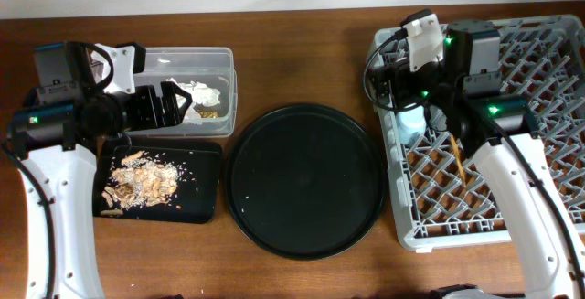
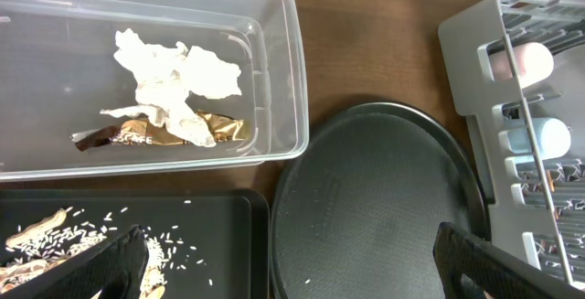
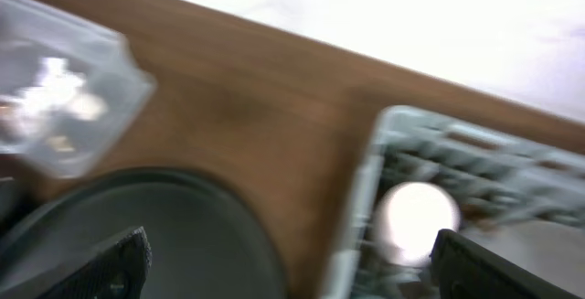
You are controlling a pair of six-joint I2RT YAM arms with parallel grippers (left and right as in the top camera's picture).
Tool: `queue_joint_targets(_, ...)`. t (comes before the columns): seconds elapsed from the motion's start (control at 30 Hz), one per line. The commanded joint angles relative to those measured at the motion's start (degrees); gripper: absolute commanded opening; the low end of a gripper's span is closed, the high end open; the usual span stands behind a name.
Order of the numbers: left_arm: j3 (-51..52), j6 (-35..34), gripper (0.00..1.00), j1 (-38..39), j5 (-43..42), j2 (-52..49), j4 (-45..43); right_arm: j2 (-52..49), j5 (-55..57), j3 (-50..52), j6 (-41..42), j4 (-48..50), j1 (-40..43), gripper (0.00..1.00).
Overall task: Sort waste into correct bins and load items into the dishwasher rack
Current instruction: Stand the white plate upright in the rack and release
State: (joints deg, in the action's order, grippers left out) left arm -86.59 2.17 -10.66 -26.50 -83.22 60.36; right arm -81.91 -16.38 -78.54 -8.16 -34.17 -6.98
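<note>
The grey dishwasher rack (image 1: 512,198) fills the right side. In it lie a light-blue cup (image 1: 411,122), a pink cup (image 2: 519,60) and wooden chopsticks (image 1: 455,155). My right gripper (image 3: 292,267) hovers open over the rack's left edge with nothing between its fingers; its view is blurred. The clear tub (image 1: 219,61) at the back left holds a white napkin (image 2: 174,81) and a brown-gold wrapper (image 2: 137,137). Food scraps (image 1: 137,182) lie in the black rectangular tray (image 1: 203,198). My left gripper (image 2: 292,272) stands open and empty above the tub.
A large round black tray (image 1: 306,182) lies in the middle, between the rectangular tray and the rack, with a stray grain or two on it. Bare wooden table (image 1: 302,61) shows behind it. The table runs on below the trays.
</note>
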Motion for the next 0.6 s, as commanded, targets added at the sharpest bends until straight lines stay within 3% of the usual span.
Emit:
queue_joint_targets(0.0, -0.87, 0.50, 0.99, -0.28, 0.00, 0.63, -0.04, -0.72, -7.17, -0.33, 3.08, 0.07, -0.24, 0.99)
queue_joint_targets(0.57, -0.87, 0.50, 0.99, -0.28, 0.00, 0.61, -0.04, 0.72, -6.99, -0.22, 3.10, 0.02, -0.13, 0.99)
